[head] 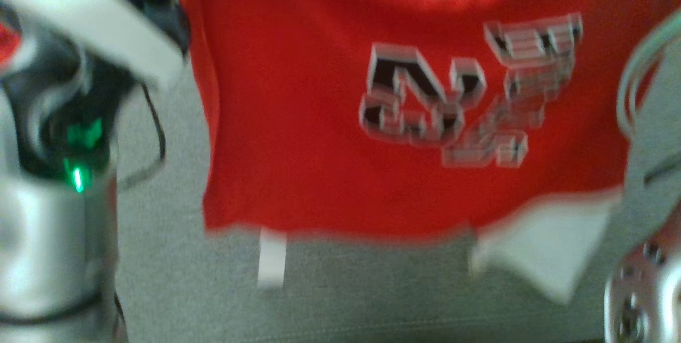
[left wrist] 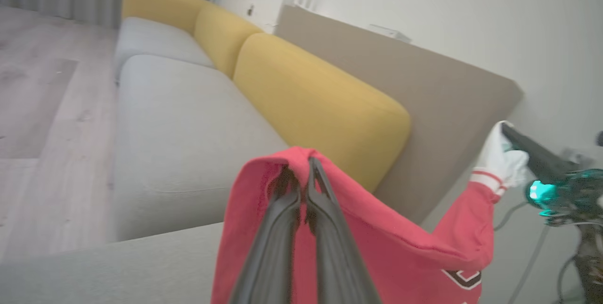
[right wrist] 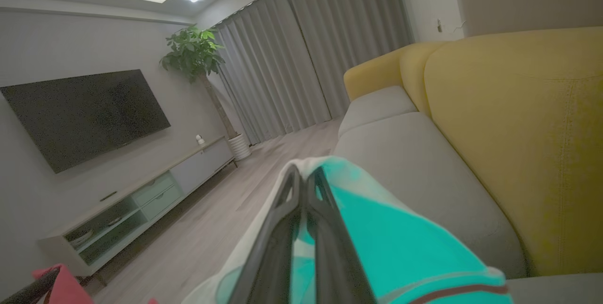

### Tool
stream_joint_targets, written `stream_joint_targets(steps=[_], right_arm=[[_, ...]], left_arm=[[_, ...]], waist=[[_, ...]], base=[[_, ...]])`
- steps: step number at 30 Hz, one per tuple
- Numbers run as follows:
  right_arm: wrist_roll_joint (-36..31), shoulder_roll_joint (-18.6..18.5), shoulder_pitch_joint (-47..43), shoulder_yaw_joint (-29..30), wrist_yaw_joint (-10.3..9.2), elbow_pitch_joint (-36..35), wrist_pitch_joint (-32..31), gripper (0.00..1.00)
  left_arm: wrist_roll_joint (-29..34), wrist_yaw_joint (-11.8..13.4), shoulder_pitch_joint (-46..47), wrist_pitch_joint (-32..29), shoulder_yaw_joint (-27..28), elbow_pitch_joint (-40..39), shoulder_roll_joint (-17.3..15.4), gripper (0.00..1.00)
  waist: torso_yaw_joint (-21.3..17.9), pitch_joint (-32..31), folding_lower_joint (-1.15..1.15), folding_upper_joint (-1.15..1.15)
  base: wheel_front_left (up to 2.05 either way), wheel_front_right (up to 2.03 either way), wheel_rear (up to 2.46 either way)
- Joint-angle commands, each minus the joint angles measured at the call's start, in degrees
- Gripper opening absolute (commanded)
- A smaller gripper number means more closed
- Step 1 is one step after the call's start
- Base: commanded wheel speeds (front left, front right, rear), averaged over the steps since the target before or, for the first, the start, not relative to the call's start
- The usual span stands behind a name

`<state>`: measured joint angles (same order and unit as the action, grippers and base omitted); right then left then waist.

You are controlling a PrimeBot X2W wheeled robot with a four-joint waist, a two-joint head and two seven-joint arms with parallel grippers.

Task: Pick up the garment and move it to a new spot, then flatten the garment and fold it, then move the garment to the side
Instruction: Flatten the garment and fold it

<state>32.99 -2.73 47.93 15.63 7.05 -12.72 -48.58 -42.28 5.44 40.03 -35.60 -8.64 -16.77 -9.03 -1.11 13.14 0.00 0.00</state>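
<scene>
At the left, the left tool [left wrist: 308,165] is closed tight on the top edge of a red garment [head: 298,135], its two dark fingers pinching a fold of cloth. The garment hangs in the air, spread wide between both arms, above the grey seat of a sofa [head: 372,306] with yellow back cushions [left wrist: 320,101]. Blocky grey and black lettering sits right of its middle, and a white sleeve [head: 542,258] droops at its lower right. At the right, the right tool [right wrist: 304,174] is also shut, gripping the pale sleeve end, which looks teal in its own view. The head view is blurred.

The work appears to be the carry to a new spot. Next, both tools would need to lower together, with the cloth taut, so it lands flat on the seat for smoothing.
</scene>
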Motion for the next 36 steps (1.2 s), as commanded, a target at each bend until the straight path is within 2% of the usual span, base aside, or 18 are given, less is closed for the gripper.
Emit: stream_joint_targets(steps=[1, 3, 6, 8, 10, 14, 17, 21, 23, 26, 30, 33, 36], right_arm=[[-1.5, -0.1, 5.4, -1.8, 0.44, 0.5, 1.9, 0.00], [-5.2, -0.1, 11.0, -3.1, 0.44, 7.5, 6.9, 0.00], [-9.0, -0.1, 18.9, -3.9, 0.44, 18.8, 17.5, 0.00], [-12.6, -0.1, 29.1, -3.4, 0.44, 33.6, 35.1, 0.00], [-12.1, -0.1, 33.1, -3.4, 0.44, 39.9, 42.0, 0.00], [-7.2, -0.1, 36.5, -8.0, 0.44, 48.6, 49.3, 0.00], [-3.7, -0.1, 31.3, -12.6, 0.44, 51.4, 51.7, 0.00], [-0.5, -0.7, 18.8, -17.1, 0.44, 50.6, 51.2, 0.00], [0.5, -1.3, 15.4, -17.9, 0.44, 49.4, 50.6, 0.00], [3.0, -3.9, 4.7, -20.6, 0.44, 44.7, 48.1, 0.00], [5.4, -7.0, -9.7, -21.9, 0.44, 37.4, 44.4, 0.00], [6.2, -8.4, -20.4, -20.5, 0.44, 31.5, 40.6, 0.00], [3.9, -9.9, -30.5, -19.2, 0.44, 24.7, 35.7, 0.00]], left_arm=[[1.3, -0.4, 5.0, 0.6, 1.8, 1.3, -2.1, 0.00], [3.6, -0.8, 10.4, 1.9, 1.0, 9.4, -2.2, 0.00], [8.3, -0.6, 18.7, 7.4, 0.1, 21.2, -1.4, 0.00], [13.8, 0.7, 29.3, 22.4, 0.7, 34.8, 1.3, 0.00], [16.1, 0.8, 32.9, 28.6, 0.0, 40.7, 2.0, 0.00], [18.0, 0.1, 36.3, 38.4, -0.7, 49.7, 2.9, 0.00], [18.2, -2.6, 33.1, 43.8, -2.1, 55.5, 3.5, 0.00], [18.4, -7.0, 25.3, 45.8, -5.3, 61.0, 3.8, 0.00], [18.6, -7.6, 23.5, 46.2, -5.8, 61.5, 3.7, 0.00], [17.9, -9.0, 17.8, 46.8, -6.5, 61.6, 3.5, 0.00], [17.6, -9.5, 8.7, 47.5, -7.2, 58.3, 1.8, 0.00], [18.5, -8.8, -0.4, 46.7, -8.5, 53.8, 0.0, 0.00], [17.4, -7.7, -11.3, 44.5, -9.0, 47.5, -0.8, 0.00]], waist=[[2.8, 5.6, 0.00, 0.00], [3.6, 7.4, 0.00, 0.00], [4.2, 9.3, 0.00, 0.00], [4.2, 11.3, 0.00, 0.00], [3.9, 12.2, 0.00, 0.00], [3.0, 14.2, 0.00, 0.00], [2.3, 13.6, 0.00, 0.00], [1.9, 11.7, 0.00, 0.00], [1.8, 11.5, 0.00, 0.00], [1.7, 10.3, 0.00, 0.00], [1.4, 6.7, 0.00, 0.00], [1.2, 3.6, 0.00, 0.00], [0.9, 1.1, 0.00, 0.00]], base=[[0.00, 0.00, 0.00], [0.00, 0.00, 0.00], [0.00, 0.00, 0.00], [0.00, 0.00, 0.00], [0.00, 0.00, 0.00], [0.00, 0.00, 0.00], [0.00, 0.00, 0.00], [0.00, 0.00, 0.00], [0.00, 0.00, 0.00], [0.00, 0.00, 0.00], [0.00, 0.00, 0.00], [0.00, 0.00, 0.00], [0.00, 0.00, 0.00]])
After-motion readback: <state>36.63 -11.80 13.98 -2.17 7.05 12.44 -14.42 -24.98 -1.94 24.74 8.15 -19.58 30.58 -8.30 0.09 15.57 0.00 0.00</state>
